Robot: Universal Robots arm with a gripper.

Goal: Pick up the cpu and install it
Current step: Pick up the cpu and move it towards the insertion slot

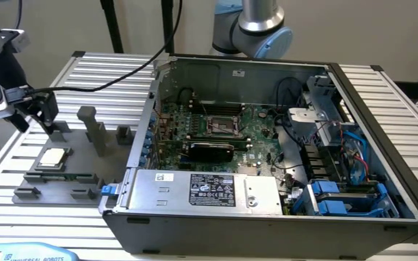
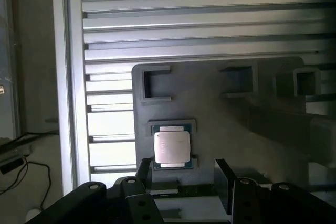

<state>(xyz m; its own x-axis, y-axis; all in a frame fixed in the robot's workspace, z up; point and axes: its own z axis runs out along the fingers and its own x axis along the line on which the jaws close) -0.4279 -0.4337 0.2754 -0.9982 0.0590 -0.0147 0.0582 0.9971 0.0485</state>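
Note:
The cpu (image 1: 53, 157) is a small square chip with a silvery-beige top. It lies flat in a recess of the grey plastic fixture (image 1: 71, 163) at the exterior view's left. My gripper (image 1: 36, 122) hangs a little above the fixture, just behind the chip, and holds nothing. In the wrist view the cpu (image 2: 172, 148) lies just beyond my open gripper (image 2: 184, 178), whose dark fingers (image 2: 144, 171) stand apart, one aligned with the chip's edge and the other out to the side. The dark square socket (image 1: 222, 128) with its metal rim sits on the green motherboard inside the case.
The open computer case (image 1: 267, 217) stands at the exterior view's middle and right, with cables, a power supply (image 1: 209, 190) and blue drive brackets (image 1: 347, 198) inside. Grey upright blocks (image 1: 93, 128) rise from the fixture near the gripper. Everything rests on a ribbed aluminium table (image 1: 107, 70).

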